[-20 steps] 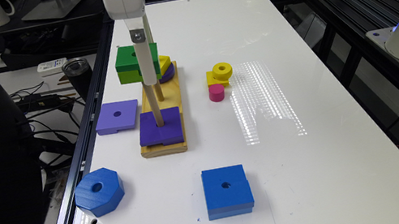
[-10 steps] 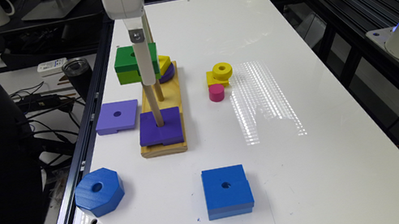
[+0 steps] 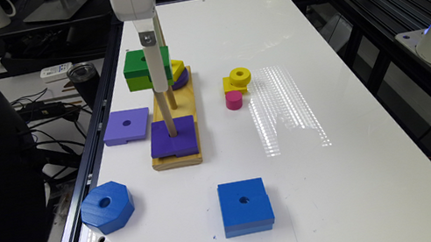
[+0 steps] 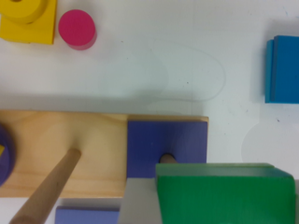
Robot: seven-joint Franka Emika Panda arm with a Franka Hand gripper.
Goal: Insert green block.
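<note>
The gripper (image 3: 157, 66) held the green block (image 3: 138, 70) clamped in the air above the wooden base (image 3: 191, 112), level with the upper part of the pegs. The block looked lifted and carried over but not yet threaded: in the exterior view it overlapped the near peg (image 3: 166, 118), which rose from a purple block (image 3: 175, 142) already seated on the base. Judging from this, lining the hole up over a peg tip and lowering were what remained.

The wrist view showed the green block (image 4: 224, 193) close up, with a grey finger (image 4: 138, 203) against its side, so the grasp was plain there, while the exterior view gave only a white bar across the block. The wrist view also showed the peg (image 4: 167, 158) emerging from the purple block (image 4: 166, 144) right at the green block's edge, not through it, and a second peg (image 4: 46, 186) slanting beside it. The green block's hole could not be seen in the wrist view.

The exterior view alone took in the spare pieces on the worktop (image 3: 342, 183): a lilac square (image 3: 126, 125), a blue octagon (image 3: 107, 207), and the whole blue square (image 3: 244, 205).
</note>
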